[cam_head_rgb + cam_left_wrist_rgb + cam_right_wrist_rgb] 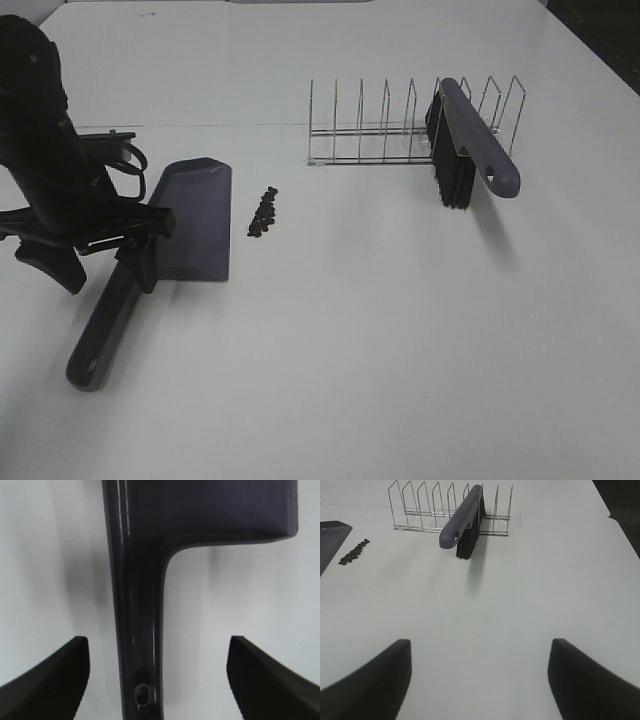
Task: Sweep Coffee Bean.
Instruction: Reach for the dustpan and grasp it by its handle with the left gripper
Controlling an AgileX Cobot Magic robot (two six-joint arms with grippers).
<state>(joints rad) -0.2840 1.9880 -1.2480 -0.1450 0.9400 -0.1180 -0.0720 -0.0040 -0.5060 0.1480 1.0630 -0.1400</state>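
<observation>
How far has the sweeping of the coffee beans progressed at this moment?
Nothing is swept yet: the coffee beans lie in a pile beside the dustpan. In hand: the open left fingers straddle the dustpan handle, not gripping. To do: the brush rests in the rack, the open right fingers far from it.

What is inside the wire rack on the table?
Only the brush, leaning in a slot near the right end of the wire rack in the high view, bristles down. Other slots hold nothing. The wires behind the brush are covered.
</observation>
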